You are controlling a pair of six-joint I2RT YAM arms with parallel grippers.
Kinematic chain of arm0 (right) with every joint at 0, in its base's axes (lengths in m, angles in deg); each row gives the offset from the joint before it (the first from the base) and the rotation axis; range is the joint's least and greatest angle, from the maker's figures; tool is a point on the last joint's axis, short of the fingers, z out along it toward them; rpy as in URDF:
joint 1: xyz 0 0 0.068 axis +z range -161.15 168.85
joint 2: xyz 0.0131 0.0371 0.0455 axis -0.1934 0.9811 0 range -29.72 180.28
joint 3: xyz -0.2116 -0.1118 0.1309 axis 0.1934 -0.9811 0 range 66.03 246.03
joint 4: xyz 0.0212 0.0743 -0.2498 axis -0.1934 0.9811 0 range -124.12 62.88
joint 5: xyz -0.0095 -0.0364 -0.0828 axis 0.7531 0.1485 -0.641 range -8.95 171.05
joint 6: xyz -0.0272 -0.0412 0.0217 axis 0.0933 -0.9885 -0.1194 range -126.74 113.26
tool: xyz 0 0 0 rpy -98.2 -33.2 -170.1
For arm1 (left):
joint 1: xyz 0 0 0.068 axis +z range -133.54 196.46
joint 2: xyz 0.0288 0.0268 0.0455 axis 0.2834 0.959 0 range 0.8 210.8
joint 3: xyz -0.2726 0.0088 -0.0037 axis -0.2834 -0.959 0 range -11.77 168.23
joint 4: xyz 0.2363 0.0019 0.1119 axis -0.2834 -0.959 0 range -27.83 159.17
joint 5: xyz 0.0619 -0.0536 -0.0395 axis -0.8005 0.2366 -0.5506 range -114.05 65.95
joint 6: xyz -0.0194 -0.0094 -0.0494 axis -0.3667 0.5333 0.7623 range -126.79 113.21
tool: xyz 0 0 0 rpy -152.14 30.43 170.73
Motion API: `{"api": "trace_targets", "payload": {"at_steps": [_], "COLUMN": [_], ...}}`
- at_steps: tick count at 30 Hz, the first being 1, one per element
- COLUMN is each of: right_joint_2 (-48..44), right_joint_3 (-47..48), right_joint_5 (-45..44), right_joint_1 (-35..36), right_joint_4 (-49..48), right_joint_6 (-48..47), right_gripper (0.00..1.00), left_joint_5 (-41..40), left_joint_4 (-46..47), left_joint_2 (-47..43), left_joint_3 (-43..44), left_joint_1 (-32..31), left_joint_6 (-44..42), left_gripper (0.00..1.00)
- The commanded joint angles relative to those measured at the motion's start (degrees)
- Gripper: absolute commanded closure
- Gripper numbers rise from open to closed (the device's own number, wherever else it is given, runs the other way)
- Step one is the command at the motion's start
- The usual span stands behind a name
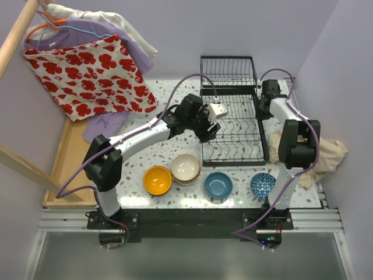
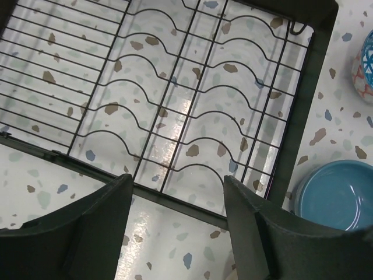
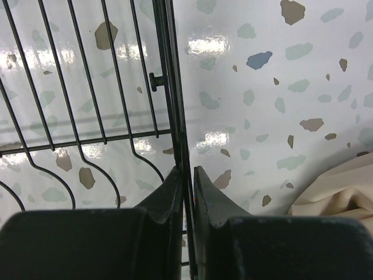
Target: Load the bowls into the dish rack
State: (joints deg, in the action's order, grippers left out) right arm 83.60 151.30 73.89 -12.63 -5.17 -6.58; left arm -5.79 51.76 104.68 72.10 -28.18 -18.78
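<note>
Left gripper [image 2: 178,185], jaws apart and empty, hovers over the left side of the rack [image 1: 236,163]. Right gripper [image 3: 186,175] pinches its right rim, apparently to steady it. Bowls [image 1: 218,185] wait on the table [image 1: 175,96] nearby; 0 loaded.

The dish rack [image 1: 233,125] is black wire. The counter [image 1: 242,178] is white with blue, brown and greenish specks. At 6 o'clock from the rack stand an orange-yellow bowl [image 1: 157,180], a cream bowl [image 1: 185,168] with brown rim, a plain blue bowl [image 1: 218,185] and a blue-white patterned bowl [image 1: 263,185]. At 10 o'clock hangs a cloth [image 1: 93,73], white with red flowers.
</note>
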Motion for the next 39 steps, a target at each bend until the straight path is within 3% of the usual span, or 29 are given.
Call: {"api": "trace_targets", "payload": {"at_steps": [1, 3, 4, 8, 12, 20, 27, 32, 39], "right_joint_2": [1.91, 1.73, 0.43, -7.39, -16.97, -37.54, -49.76, -54.78, -58.82], "right_joint_3": [1.03, 1.82, 2.17, 0.33, -2.47, -11.88, -13.65, -8.55, -7.58], "right_joint_5": [2.06, 1.62, 1.53, 1.61, 2.76, -0.83, -6.81, -7.79, -9.72], "right_joint_1": [0.07, 0.07, 0.07, -0.28, -0.63, -0.98, -2.92, -3.27, -3.27], "right_joint_4": [-5.66, -4.44, -2.86, 1.36, 6.37, 16.74, 25.88, 30.11, 31.69], "right_joint_6": [6.35, 5.55, 4.24, 1.69, 0.63, 0.45, 3.87, 4.85, 1.95], "right_gripper": [1.00, 1.00, 0.82, 0.44, 0.34, 0.20, 0.11, 0.11, 0.11], "left_joint_5": [0.90, 0.98, 1.51, 3.97, 8.80, 0.46, -1.03, -4.72, -8.50], "left_joint_4": [0.97, 0.10, -0.17, -2.27, -8.15, -14.23, -21.78, -18.37, -17.92], "left_joint_2": [-4.03, -5.08, -5.70, -9.12, -12.20, -19.67, -13.98, -10.72, -2.46], "left_joint_3": [3.05, 3.57, 3.84, 4.28, 4.81, -5.64, -7.32, -8.73, -4.95], "left_joint_1": [0.61, 0.61, 0.61, 0.52, -0.27, -13.26, -21.18, -24.69, -30.76], "left_joint_6": [-1.63, -2.42, -2.69, -5.76, -9.54, -20.53, -13.08, -6.48, -7.00], "left_gripper": [0.31, 0.30, 0.30, 0.27, 0.25, 0.27, 0.32, 0.33, 0.36]}}
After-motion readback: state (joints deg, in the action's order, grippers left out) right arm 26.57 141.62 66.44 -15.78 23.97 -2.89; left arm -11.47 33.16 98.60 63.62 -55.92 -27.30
